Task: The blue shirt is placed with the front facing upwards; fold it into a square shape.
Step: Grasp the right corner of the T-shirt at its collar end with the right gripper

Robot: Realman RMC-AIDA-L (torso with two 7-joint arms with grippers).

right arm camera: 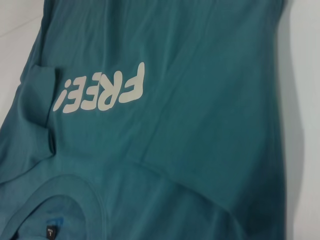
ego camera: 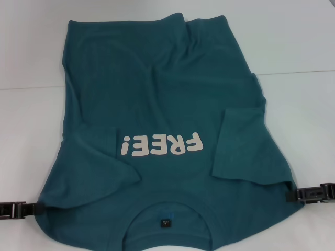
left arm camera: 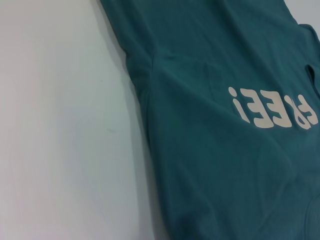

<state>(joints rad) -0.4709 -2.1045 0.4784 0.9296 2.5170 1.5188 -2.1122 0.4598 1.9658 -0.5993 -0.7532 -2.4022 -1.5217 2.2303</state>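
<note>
The blue shirt [ego camera: 162,99] lies flat on the white table, front up, with the white "FREE!" lettering [ego camera: 160,145] reading upside down from my head view. Its collar with a small dark label [ego camera: 165,224] is at the near edge. Both short sleeves are folded inward onto the body, the right one [ego camera: 246,146] more clearly. My left gripper [ego camera: 29,208] sits low at the shirt's near-left shoulder edge. My right gripper [ego camera: 293,195] sits at the near-right shoulder edge. The shirt also covers the right part of the left wrist view [left arm camera: 225,125] and fills most of the right wrist view [right arm camera: 190,130].
The white table [ego camera: 31,120] shows bare on both sides of the shirt and behind it. A faint seam line [ego camera: 298,73] crosses the tabletop at the far side.
</note>
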